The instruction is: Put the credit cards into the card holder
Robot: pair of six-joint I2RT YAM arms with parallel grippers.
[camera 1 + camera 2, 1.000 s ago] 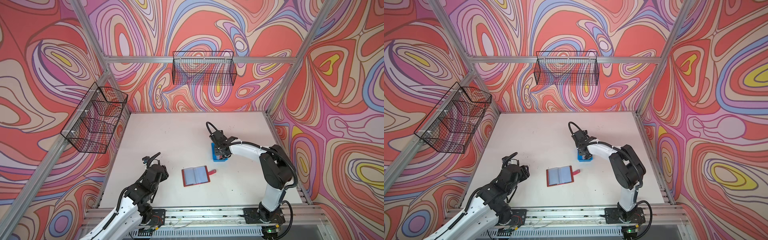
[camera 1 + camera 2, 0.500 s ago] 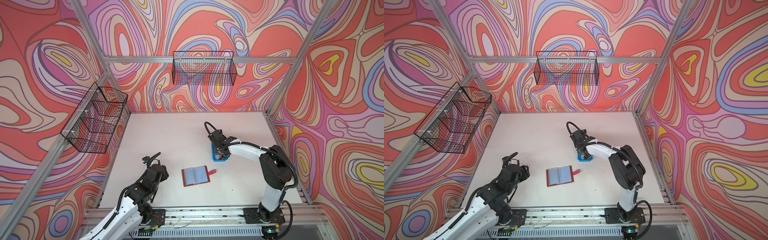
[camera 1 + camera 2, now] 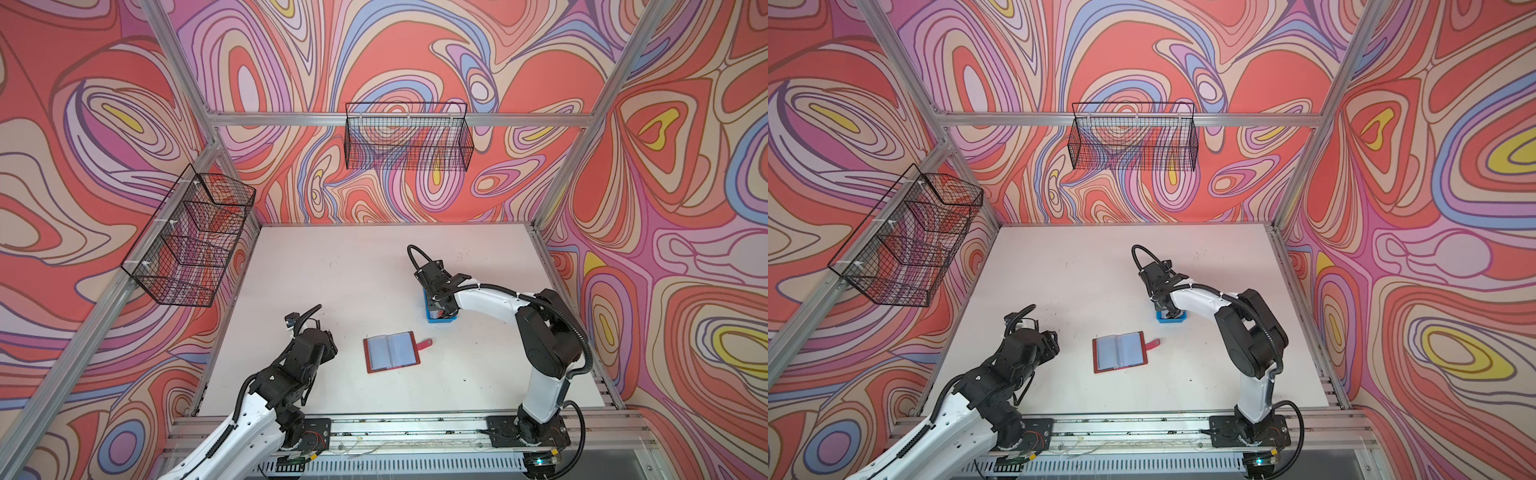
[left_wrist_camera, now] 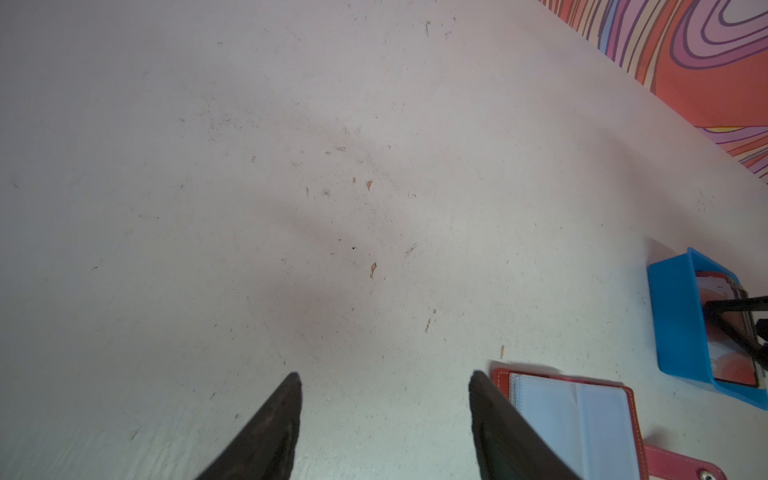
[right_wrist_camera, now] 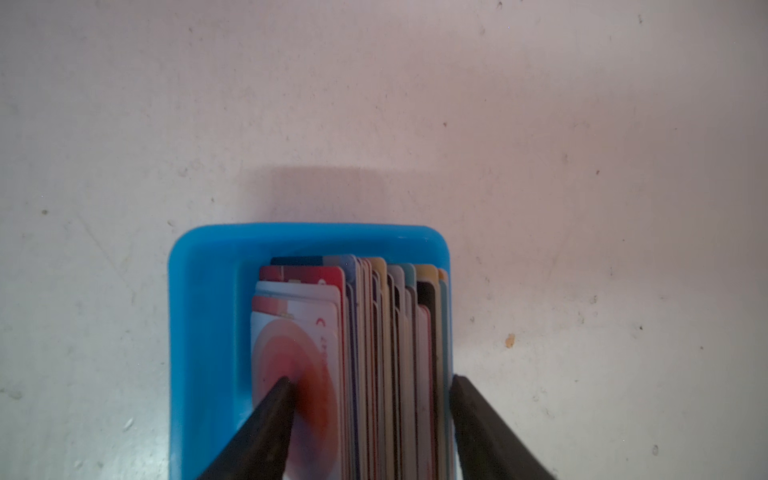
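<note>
left tool (image 4: pixel 384 374): jaws wide apart, empty, over bare table (image 3: pixel 353 270); card holder (image 3: pixel 392 352) just beside it, not touched
right tool (image 5: pixel 370 379): jaws well apart, down in the blue tray (image 5: pixel 208 332), straddling the whole pack; one jaw on the face of the red-circle card (image 5: pixel 299 345), the other at the tray's far wall; nothing lifted
credit cards (image 5: pixel 395 332): all on edge, packed tight in the tray
card holder: flat on the table, open, sleeves up, near the tray but apart from it
risk, multi-pick: closing at this span likely grabs several cards, or the tray wall, so the tray tips and spills
risk, slip: thin slick cards can pivot in a pinch
risk, insertion: holder is unpinned, a push probably slides it
</note>
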